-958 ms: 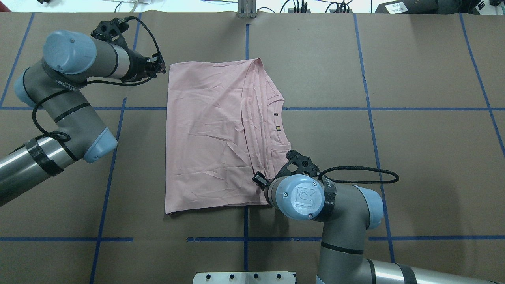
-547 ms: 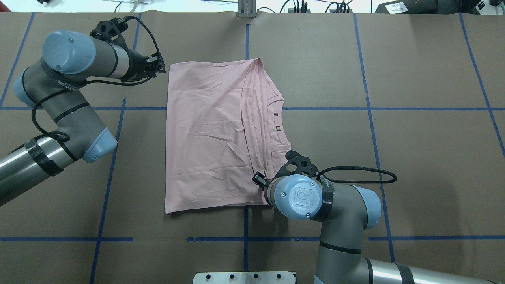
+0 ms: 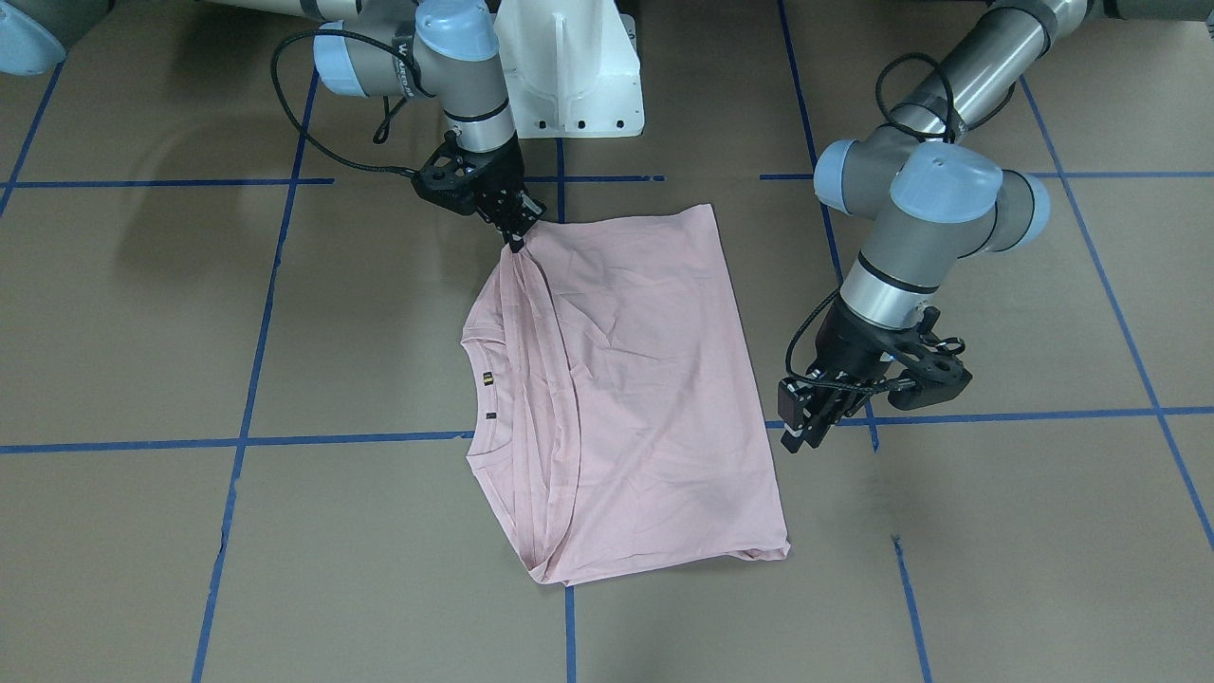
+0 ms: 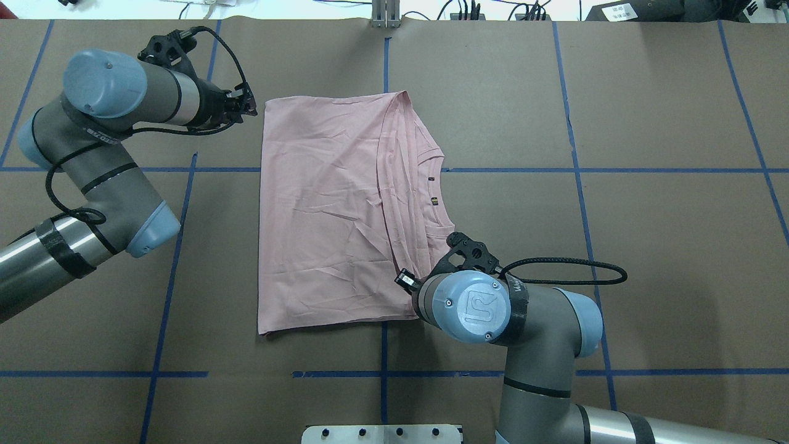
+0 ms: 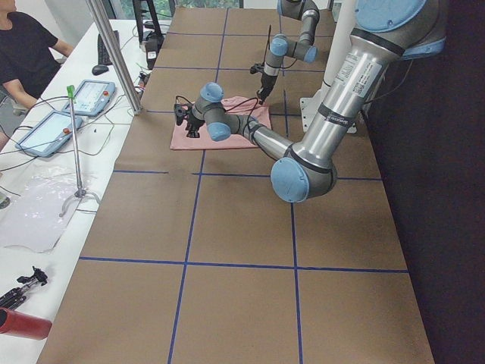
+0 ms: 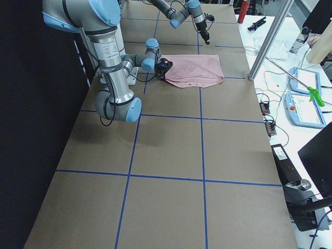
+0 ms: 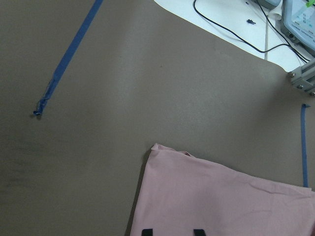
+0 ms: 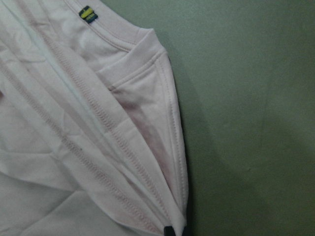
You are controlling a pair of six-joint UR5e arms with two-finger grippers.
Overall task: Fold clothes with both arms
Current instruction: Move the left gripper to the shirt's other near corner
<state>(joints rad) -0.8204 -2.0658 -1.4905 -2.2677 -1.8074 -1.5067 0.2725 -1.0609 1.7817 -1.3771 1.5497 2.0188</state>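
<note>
The pale pink T-shirt lies folded on the brown table, neck to the right and its print hidden. In the front-facing view my right gripper is shut on the shirt's corner beside the neck. The right wrist view shows bunched hems running into the closed fingertips. In the overhead view the wrist joint hides this gripper. My left gripper is open and empty just left of the shirt's far left corner. In the left wrist view its fingertips stand apart over that corner.
Blue tape lines grid the table. The white pedestal base stands at the robot's side. A metal post is at the far edge. A person and control tablets are beyond the table.
My left arm has stayed beside the shirt's corner. My right arm's elbow has shifted a little to the right. The shirt has not moved.
</note>
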